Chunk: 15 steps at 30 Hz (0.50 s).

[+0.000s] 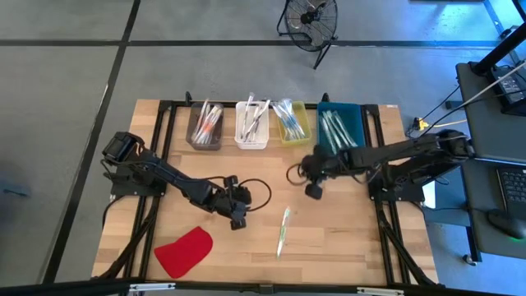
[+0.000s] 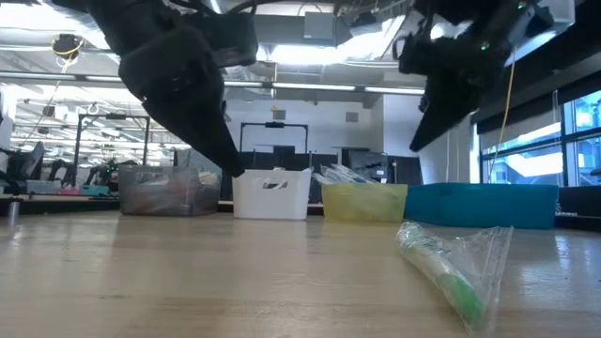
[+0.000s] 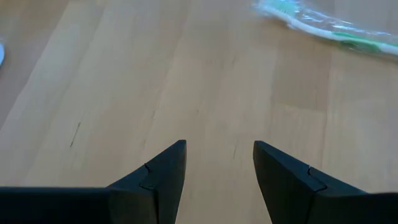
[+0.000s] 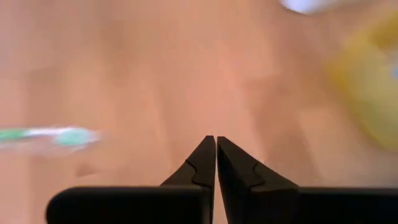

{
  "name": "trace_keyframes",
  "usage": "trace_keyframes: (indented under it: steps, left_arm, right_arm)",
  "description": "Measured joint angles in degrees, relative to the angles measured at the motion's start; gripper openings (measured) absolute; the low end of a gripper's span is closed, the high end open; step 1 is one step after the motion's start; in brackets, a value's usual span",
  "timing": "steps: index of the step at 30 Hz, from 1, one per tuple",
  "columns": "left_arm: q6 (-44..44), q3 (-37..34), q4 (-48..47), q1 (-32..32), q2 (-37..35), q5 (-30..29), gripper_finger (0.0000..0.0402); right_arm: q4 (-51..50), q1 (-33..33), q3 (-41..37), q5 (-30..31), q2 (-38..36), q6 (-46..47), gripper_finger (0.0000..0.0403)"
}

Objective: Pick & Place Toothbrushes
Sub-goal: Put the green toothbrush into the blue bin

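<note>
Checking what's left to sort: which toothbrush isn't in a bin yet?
The green, clear-wrapped toothbrush lying alone on the bare table, between the two arms; all the others lie in the four bins along the far edge.

green/white toothbrush [image 1: 283, 231]; red cloth [image 1: 184, 252]; teal bin [image 1: 339, 127].

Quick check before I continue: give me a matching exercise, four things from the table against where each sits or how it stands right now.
Things:
1. green toothbrush
2. red cloth
3. left gripper
4. right gripper

States or places:
A. shut, empty, over bare table in front of the bins
B. lying alone in its clear wrapper on the open table, between the two grippers
C. open, empty, above the wood
D. flat near the table's front edge on the left arm's side

Pairs: 1-B, 2-D, 3-C, 4-A
</note>
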Motion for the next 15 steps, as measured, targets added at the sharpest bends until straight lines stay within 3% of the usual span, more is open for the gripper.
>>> trace_keyframes:
  steps: [10, 15]
  left_arm:
    - [-3.52, -0.03, -1.95, 0.0, 0.0, -0.46, 0.0182]
    - [-3.55, -0.04, -1.9, 0.11, 0.0, -0.52, 0.0182]
  right_arm:
    - [10.66, 9.71, 0.0, -10.27, 3.58, -11.46, 0.0006]
    - [14.13, 12.56, 0.02, -11.18, 4.66, -20.47, 0.0034]
